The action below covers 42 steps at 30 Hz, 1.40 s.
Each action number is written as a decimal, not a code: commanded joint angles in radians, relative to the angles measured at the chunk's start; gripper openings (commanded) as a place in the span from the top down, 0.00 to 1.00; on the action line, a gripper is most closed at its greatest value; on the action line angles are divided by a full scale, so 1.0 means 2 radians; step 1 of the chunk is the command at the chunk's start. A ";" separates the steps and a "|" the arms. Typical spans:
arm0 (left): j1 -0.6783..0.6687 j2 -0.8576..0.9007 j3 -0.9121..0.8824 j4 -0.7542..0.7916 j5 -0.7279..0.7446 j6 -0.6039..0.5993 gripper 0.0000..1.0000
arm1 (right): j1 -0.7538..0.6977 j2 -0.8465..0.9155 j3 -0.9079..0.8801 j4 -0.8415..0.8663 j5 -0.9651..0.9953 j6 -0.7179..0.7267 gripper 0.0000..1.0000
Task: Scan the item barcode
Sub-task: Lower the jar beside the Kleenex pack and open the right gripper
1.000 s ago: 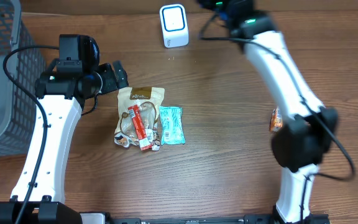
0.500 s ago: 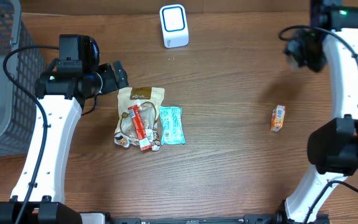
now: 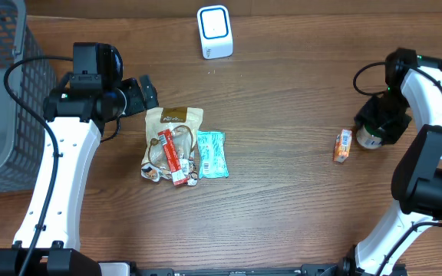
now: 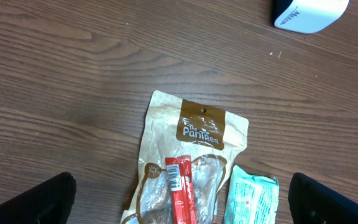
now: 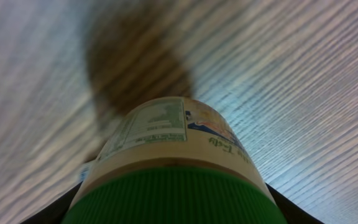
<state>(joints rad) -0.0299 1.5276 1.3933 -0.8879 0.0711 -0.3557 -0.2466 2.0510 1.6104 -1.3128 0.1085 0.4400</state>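
Note:
My right gripper (image 3: 376,126) is shut on a jar with a green lid (image 5: 173,199) and a beige printed label (image 5: 157,127). In the overhead view the jar (image 3: 370,138) sits at the right side of the table, just right of a small orange packet (image 3: 344,146). The right wrist view is blurred, with the jar's shadow on the wood beyond it. The white barcode scanner (image 3: 215,32) stands at the back centre, also seen as the scanner (image 4: 309,14) from the left wrist. My left gripper (image 3: 140,93) is open and holds nothing, hovering over the snack pile.
A tan snack bag (image 3: 173,126) with a red stick pack (image 3: 171,157) across it and a teal packet (image 3: 212,153) lie left of centre. A grey mesh basket (image 3: 2,92) stands at the left edge.
My right arm swung from the back near the scanner out to the right and forward, ending beside the orange packet. The left arm has not moved.

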 commanded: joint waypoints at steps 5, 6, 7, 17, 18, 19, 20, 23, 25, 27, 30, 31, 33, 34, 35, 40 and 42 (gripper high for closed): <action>0.002 -0.003 0.004 0.001 -0.001 0.013 0.00 | -0.009 -0.005 -0.001 0.005 0.006 -0.040 0.20; 0.002 -0.003 0.004 0.001 -0.001 0.013 0.00 | -0.009 -0.005 0.004 0.001 0.006 -0.041 0.20; 0.002 -0.003 0.004 0.001 -0.002 0.013 0.00 | -0.009 -0.005 0.012 -0.005 0.006 -0.041 0.19; 0.002 -0.003 0.004 0.001 -0.001 0.013 0.00 | -0.006 -0.011 0.154 -0.122 -0.055 -0.087 0.21; 0.002 -0.003 0.004 0.001 -0.001 0.013 0.00 | -0.005 -0.013 0.163 -0.133 -0.095 -0.110 0.22; 0.002 -0.003 0.004 0.001 -0.001 0.013 0.00 | -0.003 -0.016 0.164 -0.142 -0.121 -0.126 0.23; 0.002 -0.003 0.004 0.001 -0.001 0.013 0.00 | -0.002 -0.017 0.164 -0.148 -0.137 -0.136 0.24; 0.002 -0.003 0.004 0.001 -0.002 0.013 0.00 | 0.006 -0.017 0.160 -0.168 -0.150 -0.143 0.30; 0.002 -0.003 0.004 0.001 -0.001 0.013 0.00 | 0.014 -0.017 0.151 -0.168 -0.148 -0.142 0.30; 0.002 -0.003 0.004 0.001 -0.002 0.013 0.00 | 0.024 -0.017 0.136 -0.164 -0.142 -0.142 0.30; 0.002 -0.003 0.004 0.001 -0.001 0.013 0.00 | 0.039 -0.017 0.109 -0.151 -0.131 -0.142 0.31; 0.002 -0.003 0.004 0.001 -0.001 0.013 0.00 | 0.043 -0.017 0.101 -0.145 -0.124 -0.142 0.31; 0.002 -0.003 0.004 0.001 -0.002 0.013 0.00 | 0.051 -0.017 0.084 -0.133 -0.114 -0.142 0.31; 0.002 -0.003 0.004 0.001 -0.002 0.013 0.00 | 0.054 -0.017 0.075 -0.127 -0.110 -0.142 0.31; 0.002 -0.003 0.004 0.001 -0.002 0.014 0.00 | 0.058 -0.017 0.065 -0.119 -0.106 -0.142 0.31; 0.002 -0.003 0.004 0.001 -0.001 0.013 0.00 | 0.070 -0.017 0.016 -0.069 -0.088 -0.142 0.31; 0.002 -0.003 0.004 0.001 -0.001 0.013 0.00 | 0.071 -0.017 0.005 -0.058 -0.088 -0.142 0.31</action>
<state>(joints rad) -0.0299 1.5276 1.3933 -0.8871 0.0708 -0.3557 -0.1108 2.0464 1.6547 -1.4532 -0.0956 0.1604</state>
